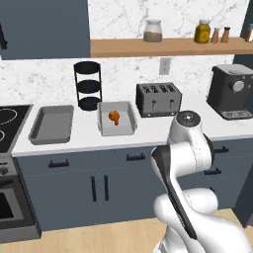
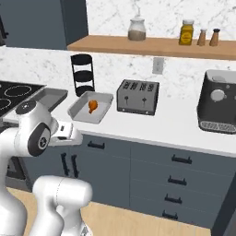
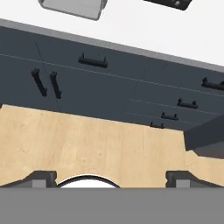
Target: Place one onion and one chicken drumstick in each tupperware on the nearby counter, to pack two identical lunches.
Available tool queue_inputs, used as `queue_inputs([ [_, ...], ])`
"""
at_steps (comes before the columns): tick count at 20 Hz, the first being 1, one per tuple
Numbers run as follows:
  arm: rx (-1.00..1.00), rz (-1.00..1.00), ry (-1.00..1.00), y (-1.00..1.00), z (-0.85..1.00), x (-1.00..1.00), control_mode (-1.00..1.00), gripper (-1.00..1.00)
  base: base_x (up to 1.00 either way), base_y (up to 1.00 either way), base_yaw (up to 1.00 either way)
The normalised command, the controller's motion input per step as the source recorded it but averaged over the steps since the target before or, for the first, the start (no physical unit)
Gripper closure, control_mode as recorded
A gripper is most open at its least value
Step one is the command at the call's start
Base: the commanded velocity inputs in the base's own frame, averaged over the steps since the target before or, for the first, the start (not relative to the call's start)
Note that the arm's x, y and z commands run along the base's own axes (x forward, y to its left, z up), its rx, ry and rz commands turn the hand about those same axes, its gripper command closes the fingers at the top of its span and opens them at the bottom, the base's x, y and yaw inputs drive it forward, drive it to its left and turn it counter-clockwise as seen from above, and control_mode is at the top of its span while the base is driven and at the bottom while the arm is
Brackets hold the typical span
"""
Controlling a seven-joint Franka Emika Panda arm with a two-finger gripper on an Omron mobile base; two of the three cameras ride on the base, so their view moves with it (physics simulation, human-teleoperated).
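Hanging wide open and empty, gripper (image 3: 111, 177) facing floor and cabinet fronts, tupperware (image 3: 74, 7) sitting ahead on counter (image 3: 144, 30).

counter (image 1: 148, 133): white top on dark cabinets
left tupperware (image 1: 51, 123): on counter beside stove, nothing inside
right tupperware (image 1: 117, 118): holds one chicken drumstick (image 1: 114, 117)
rack (image 1: 88, 85): behind the trays
toaster (image 1: 158, 99): right of trays
coffee machine (image 1: 231, 91): far right
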Motion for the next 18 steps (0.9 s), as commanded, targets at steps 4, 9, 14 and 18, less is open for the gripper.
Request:
queue_inputs([
  [4, 0.0, 0.0, 0.0, 0.0, 0.0, 0.0, 1.0, -1.0, -0.68, -1.0, -0.11],
  [9, 0.0, 0.0, 0.0, 0.0, 0.0, 0.0, 1.0, -1.0, -0.8, -1.0, -0.1],
  [14, 0.0, 0.0, 0.0, 0.0, 0.0, 0.0, 1.0, -1.0, -0.28, -1.0, -0.09],
  [18, 0.0, 0.0, 0.0, 0.0, 0.0, 0.0, 1.0, -1.0, 0.0, -1.0, -0.05],
])
